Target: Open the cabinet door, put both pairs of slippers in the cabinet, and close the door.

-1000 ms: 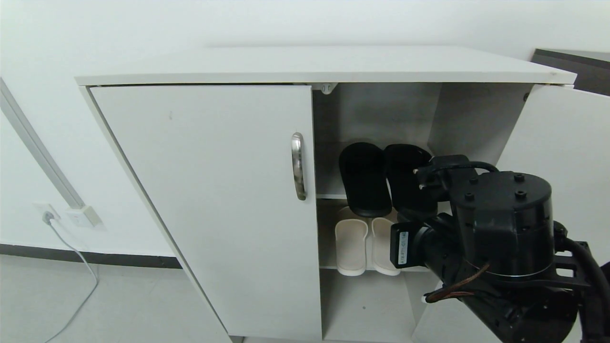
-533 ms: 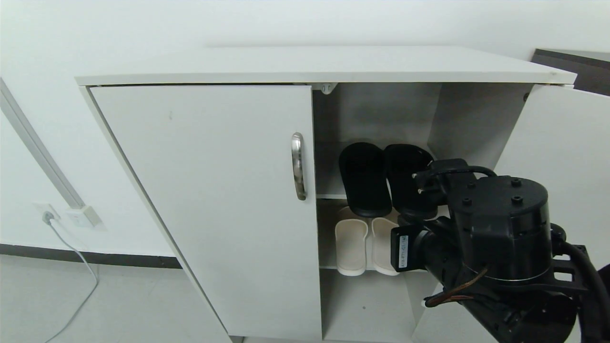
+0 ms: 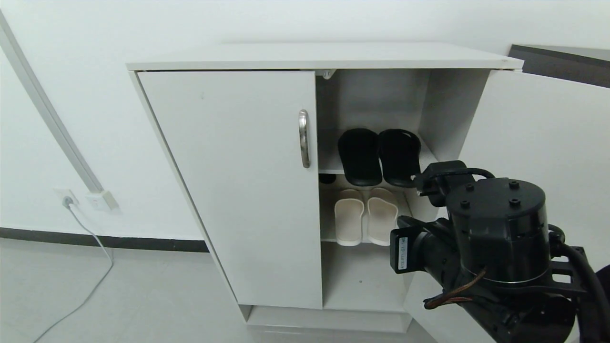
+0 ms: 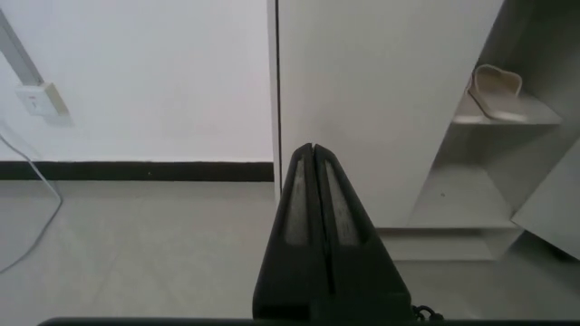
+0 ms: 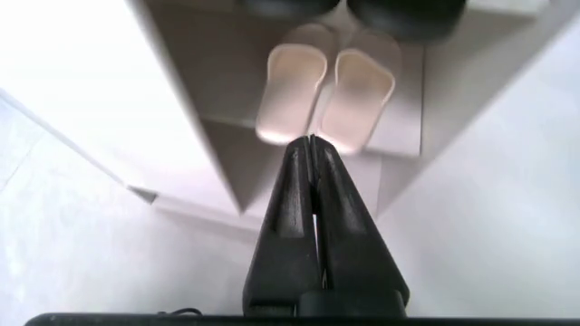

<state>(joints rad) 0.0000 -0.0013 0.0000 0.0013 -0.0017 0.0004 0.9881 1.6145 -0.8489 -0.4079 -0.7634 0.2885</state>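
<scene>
Two pairs shelved mid-frame in cabinet point(image 3: 324, 56): black slippers point(image 3: 379, 157) above white slippers point(image 3: 366, 215); door point(image 3: 533, 143) open; left gripper point(image 4: 313, 152), right gripper point(image 5: 311, 143) pressed together.

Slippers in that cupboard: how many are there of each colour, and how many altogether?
Black slippers: 2
Cream slippers: 2
Total: 4

Head camera draws back from the cabinet point(image 3: 324, 56), its base comes in view, right arm point(image 3: 495, 228) sinks slightly, white slippers point(image 3: 366, 215) get uncovered
</scene>
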